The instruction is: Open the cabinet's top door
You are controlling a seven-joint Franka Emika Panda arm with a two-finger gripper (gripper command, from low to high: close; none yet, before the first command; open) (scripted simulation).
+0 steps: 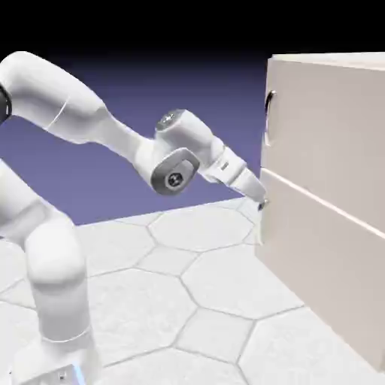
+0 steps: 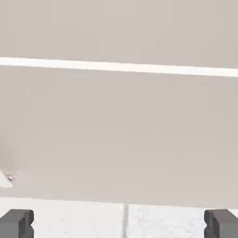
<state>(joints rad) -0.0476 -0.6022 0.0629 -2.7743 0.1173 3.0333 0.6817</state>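
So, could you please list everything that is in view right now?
Cabinet: one, beige, at the exterior view's right
Top door: one, beige, above the pale seam
Handle: one, silvery, curved, on the top door
Lower panel: one, beige, below the seam
Floor: one, white, tiled, beneath everything
Backdrop: one, blue-violet fading to black, behind
Arm: one, white, at the exterior view's left
Gripper: one, grey tips, open, near the lower panel
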